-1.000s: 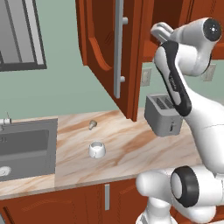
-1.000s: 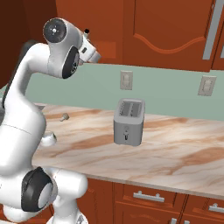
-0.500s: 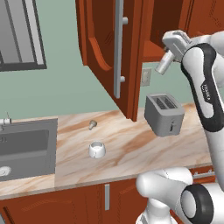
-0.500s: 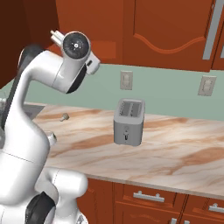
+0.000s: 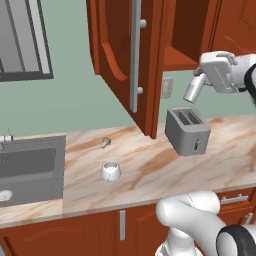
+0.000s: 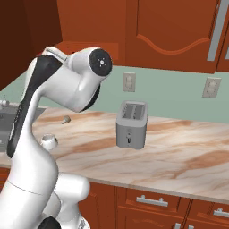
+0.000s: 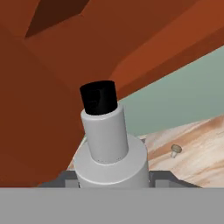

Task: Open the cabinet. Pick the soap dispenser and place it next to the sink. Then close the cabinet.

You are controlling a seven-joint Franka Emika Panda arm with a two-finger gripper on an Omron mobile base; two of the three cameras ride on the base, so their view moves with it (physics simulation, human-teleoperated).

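Grey soap dispenser (image 5: pixel 193 89) tilted in the tool (image 5: pixel 201 86), above toaster (image 5: pixel 187 130).

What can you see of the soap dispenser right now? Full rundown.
The soap dispenser is a slim grey-silver cylinder with a narrower neck and a black pump top, smooth and metallic-looking. It is off the counter, in the air, tilted, gripped by the gripper just below the open cabinet and above the toaster. Nothing else touches it.
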